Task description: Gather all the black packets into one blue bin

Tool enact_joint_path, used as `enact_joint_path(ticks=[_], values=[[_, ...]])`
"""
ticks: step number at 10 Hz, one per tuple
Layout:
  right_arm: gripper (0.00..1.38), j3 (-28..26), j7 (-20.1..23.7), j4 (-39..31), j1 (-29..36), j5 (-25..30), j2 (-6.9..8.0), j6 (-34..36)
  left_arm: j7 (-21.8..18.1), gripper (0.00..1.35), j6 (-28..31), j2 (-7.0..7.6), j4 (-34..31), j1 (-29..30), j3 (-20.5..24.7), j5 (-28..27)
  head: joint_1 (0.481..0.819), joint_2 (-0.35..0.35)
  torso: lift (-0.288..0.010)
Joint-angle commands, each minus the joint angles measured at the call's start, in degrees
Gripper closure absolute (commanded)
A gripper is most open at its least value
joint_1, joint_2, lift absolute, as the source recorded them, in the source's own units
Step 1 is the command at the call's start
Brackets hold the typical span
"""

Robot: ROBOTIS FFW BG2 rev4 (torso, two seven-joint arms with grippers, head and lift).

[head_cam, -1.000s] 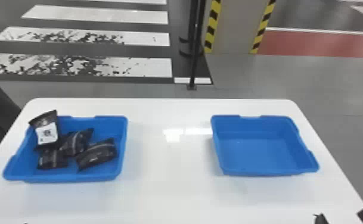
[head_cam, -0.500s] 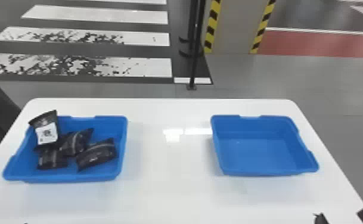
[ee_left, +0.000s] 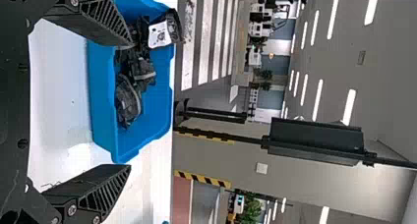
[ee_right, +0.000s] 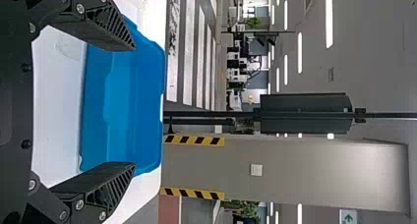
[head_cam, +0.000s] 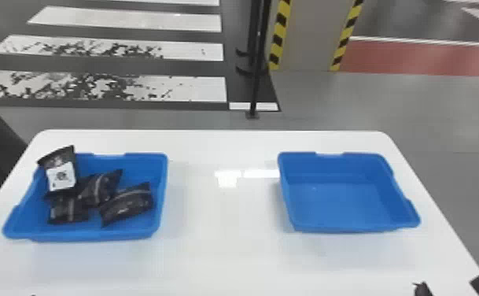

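Currently, the left gripper (head_cam: pixel 4 294) and the right gripper (head_cam: pixel 450 286) are located at the near edge of the head view, above the near part of the white table (head_cam: pixel 226 252). In its wrist view, the left gripper (ee_left: pixel 130 105) has its two black fingers spread wide, with nothing between the tips. The right gripper (ee_right: pixel 134 106) presents the same wide setting in its own wrist view.

At least four black packets are contained in the left blue bin (head_cam: pixel 93 237). The packet with the white label (head_cam: pixel 61 176) is propped up at the far left corner, tilted, its top reaching above the rim. The central black packet (head_cam: pixel 100 189) lies beside it. The near left black packet (head_cam: pixel 68 210) and the near right black packet (head_cam: pixel 127 204) lie closer to the near wall.

The right blue bin (head_cam: pixel 340 200) sits upright on the table, well apart from the left bin. Beyond the table, a black post (head_cam: pixel 255 86) stands on the floor near a column (head_cam: pixel 309 35) edged with yellow and black striping.
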Motion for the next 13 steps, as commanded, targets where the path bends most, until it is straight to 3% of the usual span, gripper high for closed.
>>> enact_joint_path(ticks=[1,13], values=[[0.20,0.00,0.00,0.01,0.00,0.00,0.05,0.00,0.00,0.15,-0.10,0.00,0.06,0.00,0.00,0.00,0.695,-0.095,-0.110],[0.20,0.00,0.00,0.15,0.00,-0.23,0.05,0.00,0.00,0.15,0.04,0.00,0.06,0.00,0.00,-0.11,0.695,-0.097,-0.110]])
